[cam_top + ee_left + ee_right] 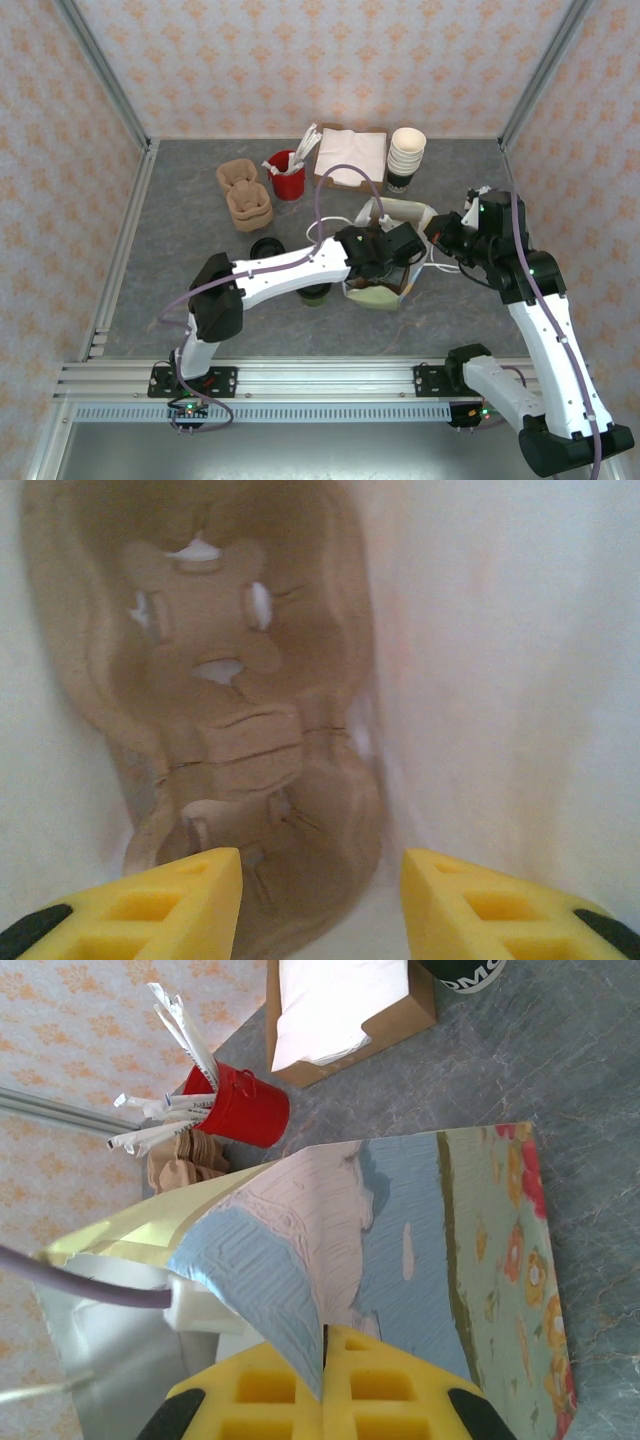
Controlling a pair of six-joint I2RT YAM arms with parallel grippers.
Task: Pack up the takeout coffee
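Observation:
The takeout coffee (315, 294) stands on the table just left of the paper bag (405, 210), partly hidden under my left arm. That arm reaches down into the bag's mouth. Inside the bag, my left gripper (320, 872) is open with nothing between its yellow fingers. Beyond them a brown pulp cup carrier (240, 740) lies on the bag's floor. My right gripper (437, 232) is at the bag's right rim. In the right wrist view the right gripper (325, 1340) is shut on the edge of the blue and pink printed bag (450, 1250).
A loose black lid (267, 247) lies left of the bag. Behind it are stacked pulp carriers (245, 195), a red bucket of wrapped straws (288, 180), a napkin box (350, 155) and a stack of lidless cups (406, 158). Walls close in the back and both sides.

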